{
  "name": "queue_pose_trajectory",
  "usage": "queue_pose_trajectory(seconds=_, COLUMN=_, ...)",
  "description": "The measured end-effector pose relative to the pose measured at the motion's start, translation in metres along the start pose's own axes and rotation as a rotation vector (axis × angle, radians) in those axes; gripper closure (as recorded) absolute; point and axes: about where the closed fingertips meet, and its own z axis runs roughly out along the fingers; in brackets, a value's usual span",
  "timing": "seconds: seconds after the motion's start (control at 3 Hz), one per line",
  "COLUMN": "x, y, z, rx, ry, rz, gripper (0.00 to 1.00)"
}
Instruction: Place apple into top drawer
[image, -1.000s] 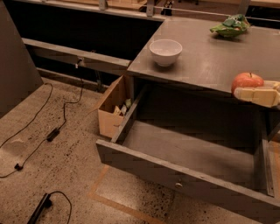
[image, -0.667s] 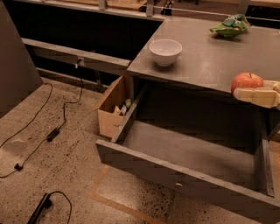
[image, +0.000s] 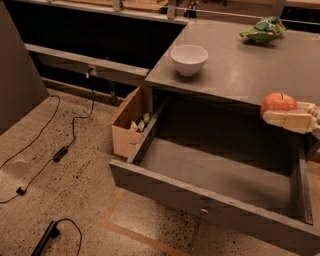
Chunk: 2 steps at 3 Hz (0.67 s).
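The apple (image: 278, 103) is red-orange with a short stem and sits between the cream fingers of my gripper (image: 280, 113) at the right edge of the view. The gripper is shut on it and holds it at the front edge of the grey counter (image: 235, 70), above the right part of the top drawer (image: 210, 175). The drawer is pulled wide open; its inside looks bare and its flat front panel carries a small round knob (image: 203, 211).
A white bowl (image: 189, 59) stands on the counter's left part and a green leafy bag (image: 262, 30) at its back right. A brown cardboard box (image: 129, 122) sits on the floor left of the drawer. Black cables (image: 60, 150) lie on the speckled floor.
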Motion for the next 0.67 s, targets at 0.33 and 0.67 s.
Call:
queue_pose_trajectory(seconds=0.33, x=0.036, y=0.018, z=0.012, rx=-0.076, ry=-0.025, rz=-0.001, gripper=1.00)
queue_pose_trajectory(seconds=0.67, x=0.068, y=0.033, z=0.035, rx=-0.122, ry=-0.036, rz=-0.106, gripper=1.00)
